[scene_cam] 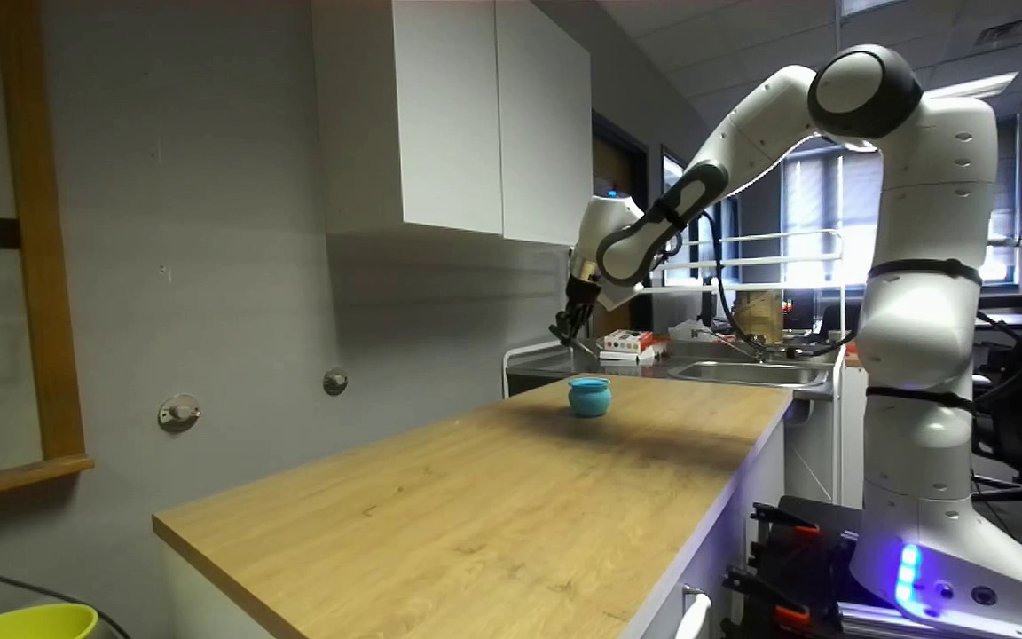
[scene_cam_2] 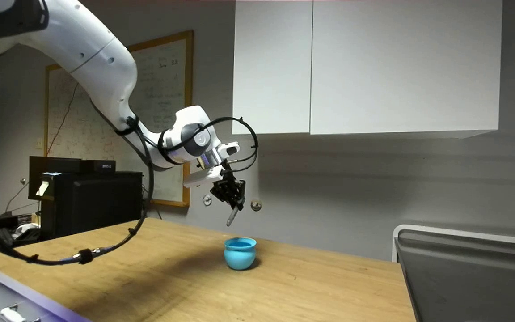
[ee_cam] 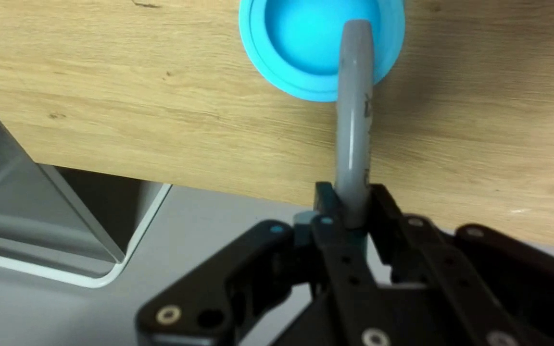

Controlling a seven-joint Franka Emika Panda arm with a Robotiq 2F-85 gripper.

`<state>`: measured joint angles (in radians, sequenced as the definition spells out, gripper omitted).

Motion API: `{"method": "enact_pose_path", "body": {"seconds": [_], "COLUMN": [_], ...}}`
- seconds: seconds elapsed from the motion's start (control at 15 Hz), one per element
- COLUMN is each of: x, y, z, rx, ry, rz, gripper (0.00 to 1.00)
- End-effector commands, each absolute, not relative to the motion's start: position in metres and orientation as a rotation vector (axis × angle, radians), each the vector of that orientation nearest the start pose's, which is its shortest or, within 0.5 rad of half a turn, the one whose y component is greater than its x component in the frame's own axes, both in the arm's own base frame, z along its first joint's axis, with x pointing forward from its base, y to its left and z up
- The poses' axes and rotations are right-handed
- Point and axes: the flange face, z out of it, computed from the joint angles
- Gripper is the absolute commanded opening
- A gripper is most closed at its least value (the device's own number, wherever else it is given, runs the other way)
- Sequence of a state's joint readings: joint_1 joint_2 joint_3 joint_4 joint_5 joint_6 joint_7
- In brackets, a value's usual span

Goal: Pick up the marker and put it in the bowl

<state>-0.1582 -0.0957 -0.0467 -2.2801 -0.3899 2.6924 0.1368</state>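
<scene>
The grey marker is pinched in the gripper, its free end slanted downward. Below the gripper, apart from the marker, the blue bowl is set on the wooden counter. White cupboards are mounted higher; a black cable is looped just above.

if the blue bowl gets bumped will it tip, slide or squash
The bowl might tip if bumped high, since its belly narrows toward the base. A low push would probably slide it, as it sits upright. It seems stiff, judging by its even, round outline.
</scene>
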Motion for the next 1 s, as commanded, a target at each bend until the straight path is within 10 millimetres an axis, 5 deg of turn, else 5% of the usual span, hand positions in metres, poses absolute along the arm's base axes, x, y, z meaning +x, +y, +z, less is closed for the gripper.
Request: {"method": "enact_pose_path", "body": {"seconds": [0.0, 0.93], "x": [0.548, 0.562], "y": [-0.101, -0.106], "z": [0.428, 0.394], "rx": [-3.321, -3.384], "ry": [0.121, 0.355], "rz": [-0.857, -0.992], "gripper": [0.07, 0.06]}}
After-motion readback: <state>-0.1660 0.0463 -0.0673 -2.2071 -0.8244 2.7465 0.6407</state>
